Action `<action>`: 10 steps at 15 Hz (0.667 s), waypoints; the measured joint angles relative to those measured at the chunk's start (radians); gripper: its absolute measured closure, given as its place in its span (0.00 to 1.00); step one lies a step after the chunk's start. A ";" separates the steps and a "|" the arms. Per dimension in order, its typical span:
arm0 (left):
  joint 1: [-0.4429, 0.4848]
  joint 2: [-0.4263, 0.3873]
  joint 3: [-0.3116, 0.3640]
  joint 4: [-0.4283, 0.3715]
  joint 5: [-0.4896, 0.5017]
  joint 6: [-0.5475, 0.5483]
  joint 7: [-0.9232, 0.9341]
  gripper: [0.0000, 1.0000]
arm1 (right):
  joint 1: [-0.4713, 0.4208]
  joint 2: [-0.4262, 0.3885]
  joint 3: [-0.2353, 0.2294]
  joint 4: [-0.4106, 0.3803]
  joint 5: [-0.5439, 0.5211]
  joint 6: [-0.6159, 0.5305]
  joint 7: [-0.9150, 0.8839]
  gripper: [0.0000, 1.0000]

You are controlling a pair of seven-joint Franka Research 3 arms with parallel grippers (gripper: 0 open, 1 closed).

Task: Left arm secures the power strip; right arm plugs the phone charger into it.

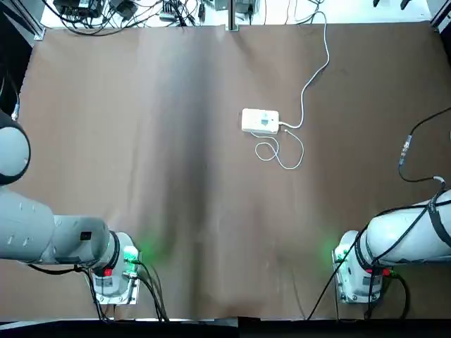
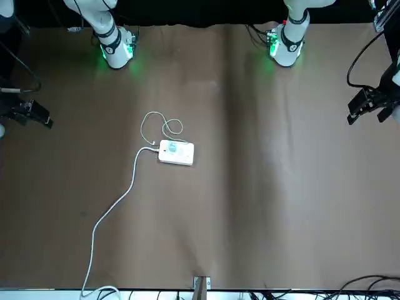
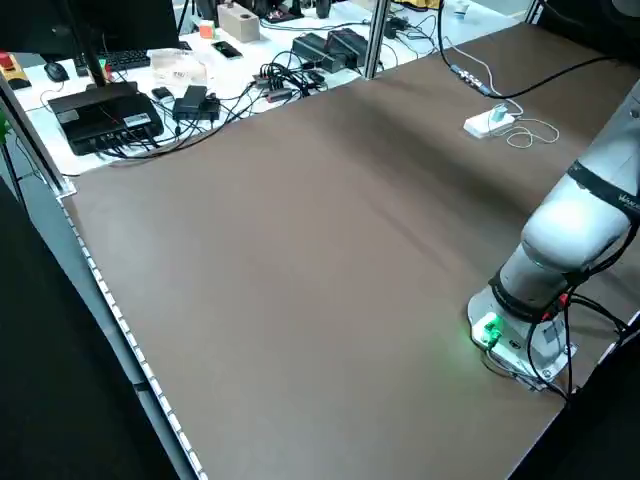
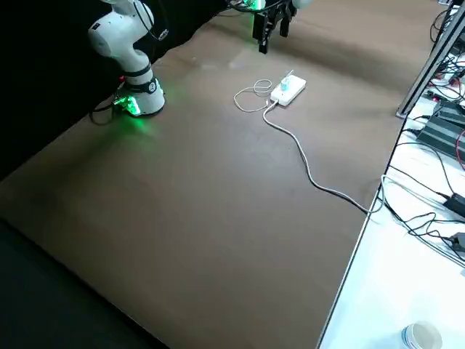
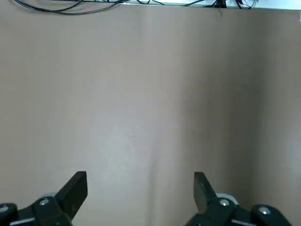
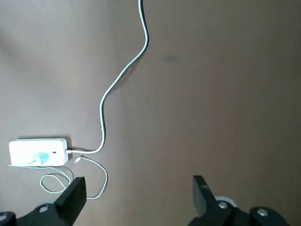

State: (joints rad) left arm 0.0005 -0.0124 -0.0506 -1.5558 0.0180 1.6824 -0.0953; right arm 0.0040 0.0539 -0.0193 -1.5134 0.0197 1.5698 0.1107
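The brown table (image 1: 141, 141) fills the overhead view, and the power strip (image 1: 260, 121) serves as the landmark, lying flat right of the table's middle, toward the far edge; the left arm (image 1: 49, 236) is folded back at the near left corner, well apart from the power strip, its base (image 1: 116, 278) glowing green; the right arm (image 1: 405, 239) is drawn back at the near right corner, also well apart from the power strip, its base (image 1: 356, 271) lit green too; the left gripper (image 5: 140, 188) hangs over bare table with its fingers (image 5: 75, 188) spread wide and grasping nothing; the right gripper (image 6: 138, 190) hangs high, with the power strip off to one side below it, fingers (image 6: 73, 193) likewise released and empty; a thick white cord (image 1: 313, 74) leaves the power strip's right end and curves away to the far edge of the table; the phone charger (image 1: 266, 120), a small teal plug, sits on the power strip's top face, though whether it is fully seated cannot be told; its thin white cable (image 1: 278, 151) loops on the table just on the near side of the power strip.
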 joint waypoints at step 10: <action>0.005 0.003 0.000 0.000 -0.001 0.000 0.020 0.00 | 0.000 0.000 0.000 0.000 0.000 0.000 0.000 0.00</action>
State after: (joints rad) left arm 0.0054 -0.0090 -0.0506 -1.5559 0.0167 1.6825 -0.0748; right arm 0.0040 0.0539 -0.0195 -1.5134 0.0197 1.5695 0.1107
